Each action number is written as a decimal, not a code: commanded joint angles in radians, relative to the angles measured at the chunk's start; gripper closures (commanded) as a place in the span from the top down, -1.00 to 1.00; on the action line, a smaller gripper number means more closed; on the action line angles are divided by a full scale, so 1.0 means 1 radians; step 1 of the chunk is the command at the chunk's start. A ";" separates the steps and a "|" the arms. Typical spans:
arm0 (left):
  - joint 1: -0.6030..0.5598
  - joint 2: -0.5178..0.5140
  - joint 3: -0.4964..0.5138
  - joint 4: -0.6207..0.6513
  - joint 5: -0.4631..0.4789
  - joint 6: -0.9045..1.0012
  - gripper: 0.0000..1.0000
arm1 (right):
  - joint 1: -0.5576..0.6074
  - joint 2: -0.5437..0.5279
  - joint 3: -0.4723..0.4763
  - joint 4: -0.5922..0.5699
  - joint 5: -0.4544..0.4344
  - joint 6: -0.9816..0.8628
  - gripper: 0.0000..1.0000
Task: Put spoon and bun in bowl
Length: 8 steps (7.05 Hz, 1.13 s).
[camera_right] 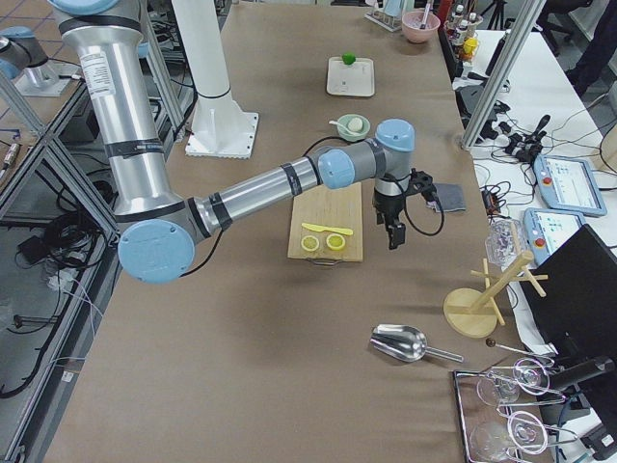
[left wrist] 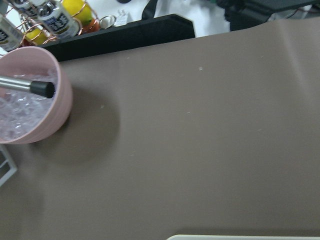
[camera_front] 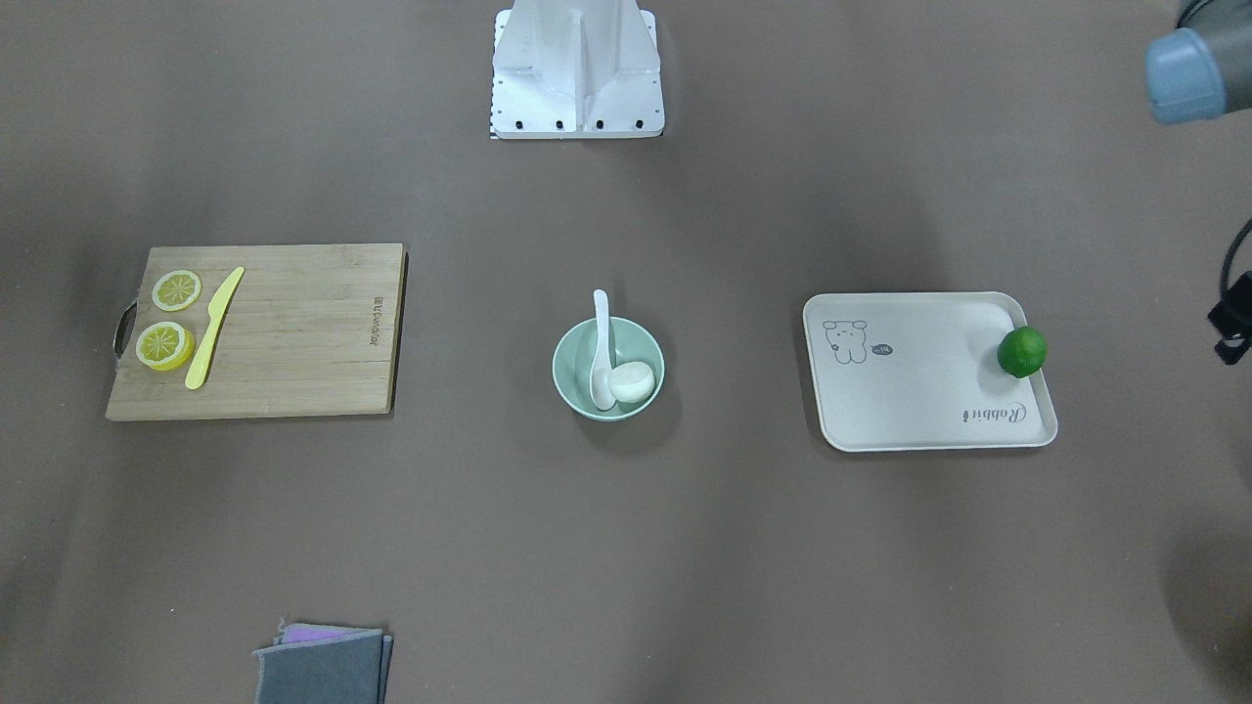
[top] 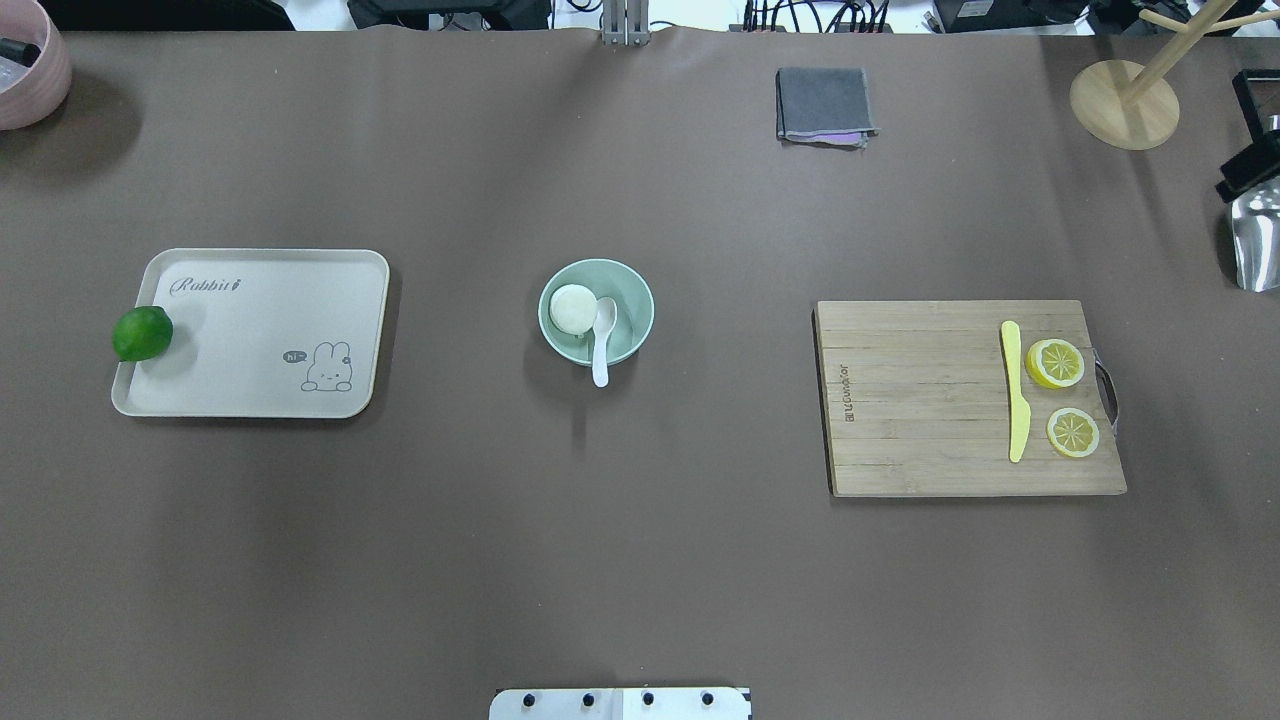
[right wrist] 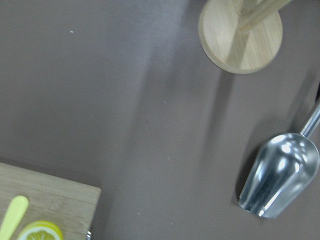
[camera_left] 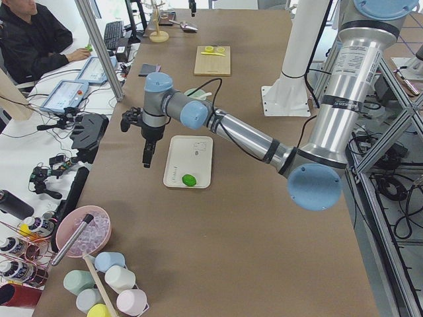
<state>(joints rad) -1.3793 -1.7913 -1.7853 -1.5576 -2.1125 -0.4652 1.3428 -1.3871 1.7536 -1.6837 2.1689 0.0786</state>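
The pale mint-green bowl [camera_front: 562, 376] stands at the table's middle, and it also shows in the overhead view [top: 640, 300]. The white spoon [camera_front: 601, 342] lies in it with its handle over the rim toward the robot [top: 603, 330]. The white bun [camera_front: 633, 381] sits in the bowl beside the spoon's scoop [top: 571, 308]. My left gripper [camera_left: 147, 155] hangs past the tray's outer side, far from the bowl. My right gripper [camera_right: 392, 234] hangs past the cutting board's outer side. Neither holds anything that I can see; I cannot tell whether they are open or shut.
A cream tray [top: 260, 340] with a green lime [top: 142, 333] lies on the left. A wooden cutting board [top: 920, 400] holds lemon slices [top: 1055, 363] and a yellow knife [top: 1015, 390]. A folded grey cloth [top: 823, 105], wooden stand [top: 1123, 103], metal scoop [top: 1258, 240] and pink ice bowl [top: 25, 70] line the far edge.
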 commanded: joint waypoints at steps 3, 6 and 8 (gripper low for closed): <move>-0.190 0.205 0.015 -0.007 -0.130 0.287 0.95 | 0.123 -0.163 -0.013 -0.033 0.203 -0.037 1.00; -0.231 0.251 0.033 -0.010 -0.132 0.296 0.95 | 0.156 -0.228 0.023 -0.031 0.206 -0.030 1.00; -0.231 0.271 0.058 -0.012 -0.132 0.301 0.96 | 0.156 -0.228 0.021 -0.031 0.203 -0.030 1.00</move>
<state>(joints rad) -1.6090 -1.5365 -1.7374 -1.5684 -2.2443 -0.1664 1.4979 -1.6130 1.7749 -1.7150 2.3722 0.0483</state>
